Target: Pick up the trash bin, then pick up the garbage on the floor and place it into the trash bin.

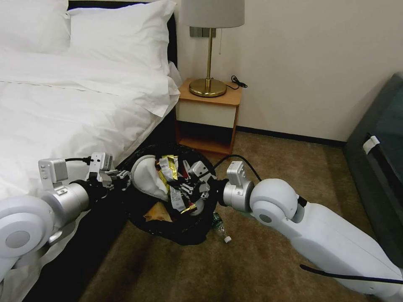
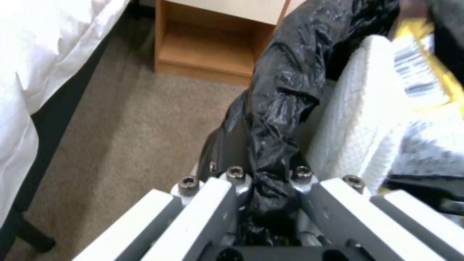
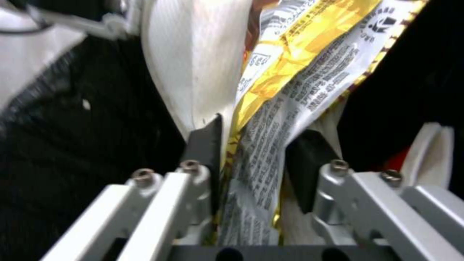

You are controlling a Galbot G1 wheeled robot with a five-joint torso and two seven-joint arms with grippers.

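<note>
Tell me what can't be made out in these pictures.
- Trash bin bottom: head view, litter covers it.
- Green bottle on the carpet: head view, the bin's edge hides part of it.
- Wrapper in the right gripper: right wrist view, print is blurred.
- Left gripper pad contact: left wrist view, the black bag bunches over it.

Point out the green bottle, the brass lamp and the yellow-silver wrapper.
green bottle (image 1: 220, 228): head view, its body on the carpet.
brass lamp (image 1: 208, 87): head view, its round base.
yellow-silver wrapper (image 3: 295, 69): right wrist view, its printed middle.
</note>
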